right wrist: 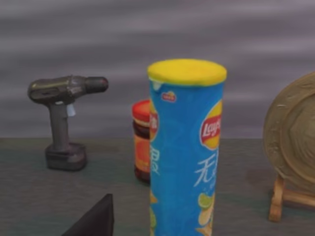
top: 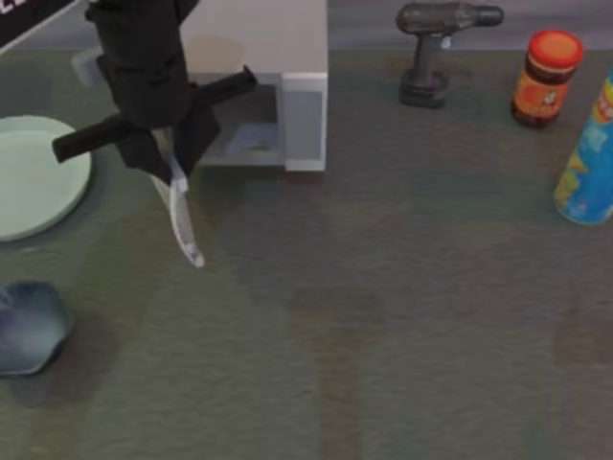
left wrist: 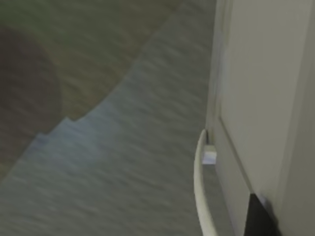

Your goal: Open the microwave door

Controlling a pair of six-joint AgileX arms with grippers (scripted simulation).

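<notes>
The silver-grey microwave (top: 259,38) stands at the table's back, left of centre, its grey control panel (top: 305,120) facing front. The microwave door (top: 182,216) is swung out to the left front, edge-on from above, and the cavity (top: 239,134) shows. My left gripper (top: 170,158) hangs over the door's upper edge and is shut on it. In the left wrist view the pale door panel (left wrist: 266,98) fills the right side, beside its curved white handle (left wrist: 198,187) and one black fingertip (left wrist: 258,219). My right arm is outside the top view; a dark part of the right gripper (right wrist: 96,221) shows.
A pale green plate (top: 34,177) lies left of the open door, a blue-grey lump (top: 29,326) in front of it. At the back right stand a drill (top: 436,48), a red-lidded jar (top: 546,77) and a blue chips can (top: 589,163). A round disc on a stand (right wrist: 293,142) is beside the can.
</notes>
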